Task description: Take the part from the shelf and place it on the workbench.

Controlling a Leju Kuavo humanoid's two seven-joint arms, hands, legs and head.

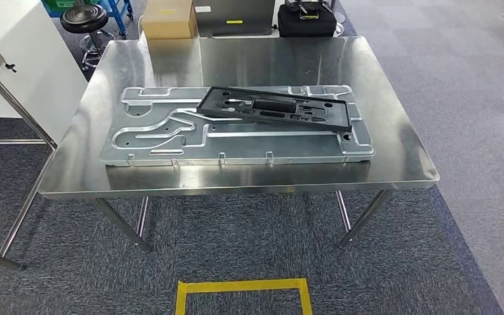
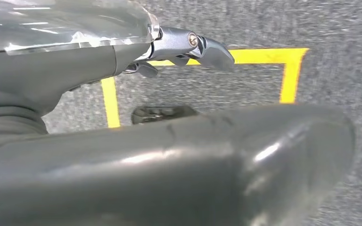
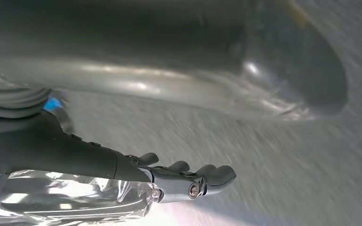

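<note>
Grey carpet (image 1: 433,79) surrounds a steel desk (image 1: 394,141), seen from the head view. On the desk lies a large stamped metal plate (image 1: 170,141), and a black part (image 1: 275,108) rests on top of it, tilted across its far right portion. A yellow taped square (image 1: 243,287) is marked on the floor before the desk. It is judged that the part is already placed, so the arms are best kept clear of the desk edge.

From the left wrist view, the left robot hand (image 2: 188,49) is seen hanging over the carpet and tape, fingers gently curled and apart, nothing held.

From the right wrist view, the right robot hand (image 3: 188,181) is seen likewise loose and empty above blurred carpet.
</note>
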